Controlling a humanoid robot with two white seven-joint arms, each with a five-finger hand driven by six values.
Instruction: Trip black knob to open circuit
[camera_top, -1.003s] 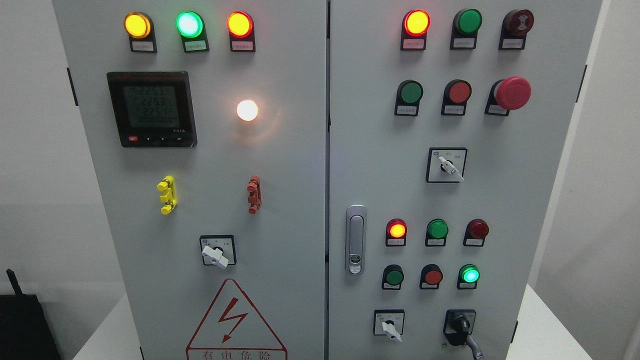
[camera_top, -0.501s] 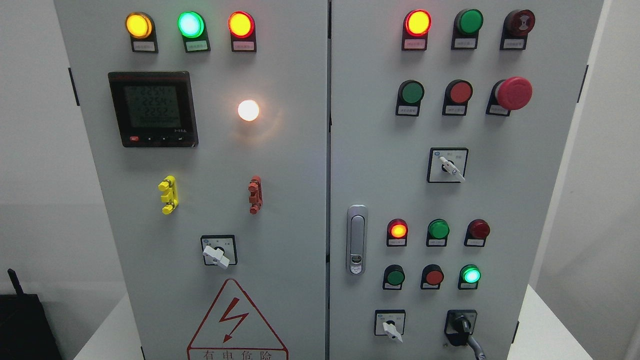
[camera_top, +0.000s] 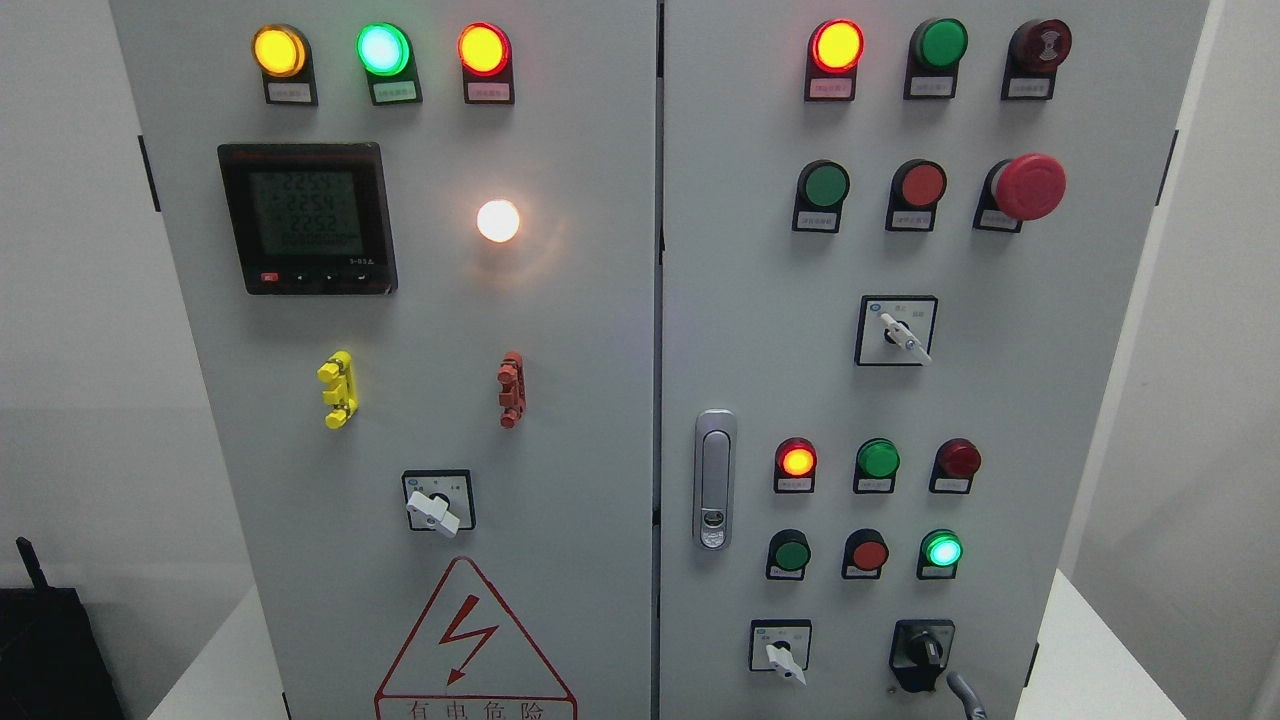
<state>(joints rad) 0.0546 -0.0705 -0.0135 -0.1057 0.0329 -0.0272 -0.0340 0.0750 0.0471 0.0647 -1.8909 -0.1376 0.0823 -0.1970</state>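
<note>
A: Black knob (camera_top: 921, 652) location? 
B: Bottom right of right cabinet door (camera_top: 1060, 400), pointer upright. 
A: Fingers? 
B: One grey fingertip (camera_top: 966, 692) just below-right, apart from it; open or curled, cannot tell.

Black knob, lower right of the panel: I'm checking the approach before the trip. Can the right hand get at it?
Probably yes. The black knob sits uncovered on the cabinet door, and a grey finger-like tip shows just below and right of it, though the hand itself is out of view.
</note>
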